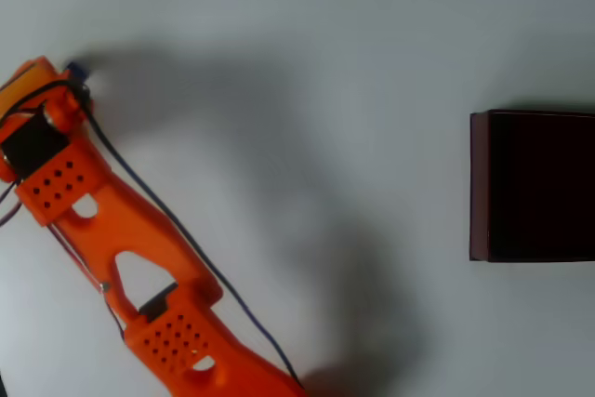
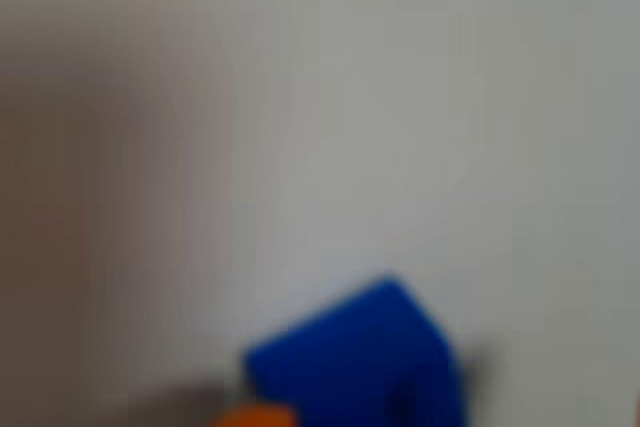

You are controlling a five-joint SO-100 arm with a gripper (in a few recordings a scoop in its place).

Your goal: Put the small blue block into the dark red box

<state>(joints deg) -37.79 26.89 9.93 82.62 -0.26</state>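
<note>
Plain matte white table point(image 1: 307, 34) carries everything. At the overhead view's upper left, the orange plastic arm's gripper point(image 1: 65, 81) meets the small blue block point(image 1: 74, 69); grip cannot be told. Blurred, sharp-cornered block fills the wrist view's bottom. Square dark red box point(image 1: 479, 183) sits well apart, rightward.

Orange printed arm point(image 1: 139, 258), perforated housings, black motor, dark cable alongside
</note>
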